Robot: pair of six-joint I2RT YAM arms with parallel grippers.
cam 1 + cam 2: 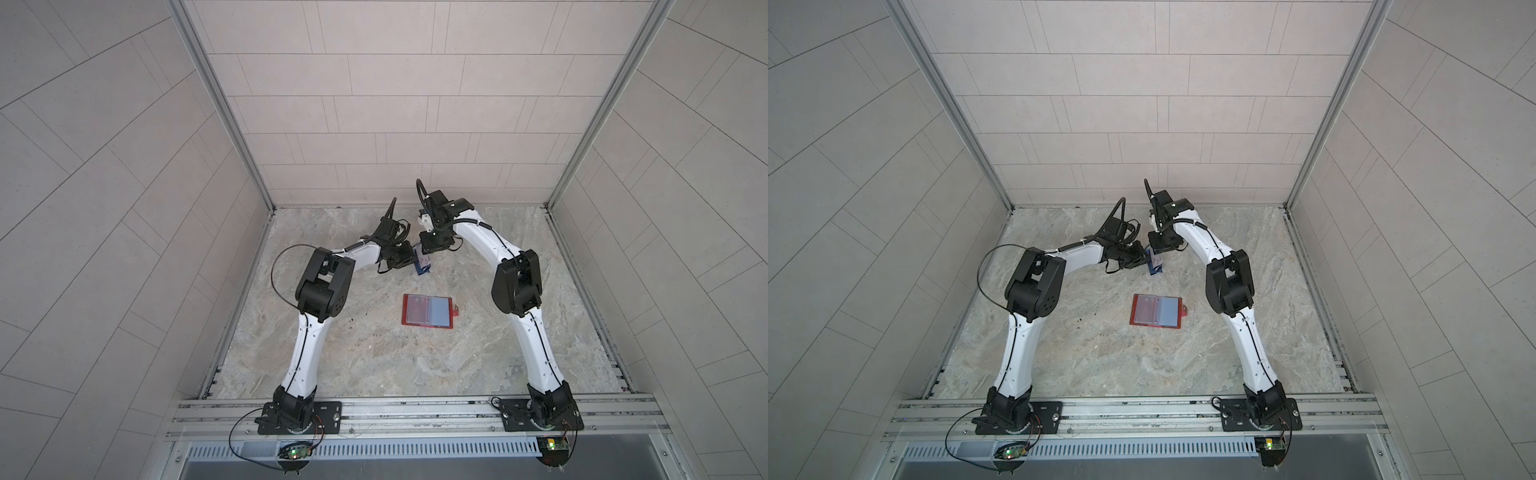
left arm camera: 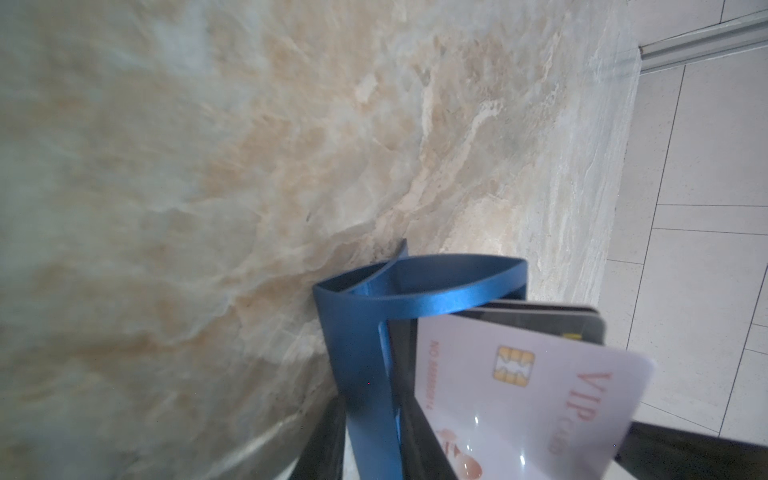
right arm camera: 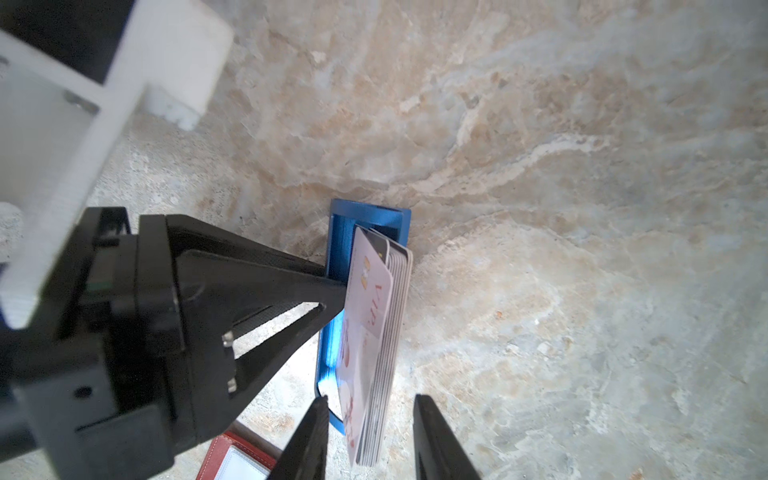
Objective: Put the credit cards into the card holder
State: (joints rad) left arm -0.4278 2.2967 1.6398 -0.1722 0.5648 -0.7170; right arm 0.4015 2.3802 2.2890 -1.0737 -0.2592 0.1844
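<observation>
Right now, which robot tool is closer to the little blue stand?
Left. The left tool reaches right up against the blue stand, low near the table. The right tool hangs open above it, straddling the cards standing in it.

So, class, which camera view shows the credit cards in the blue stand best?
The right wrist view: the credit cards stand there as a whole stack in the blue stand, edges showing. The left wrist view gives only the face of the front card, cropped. In both top views they are a tiny pale patch.
</observation>
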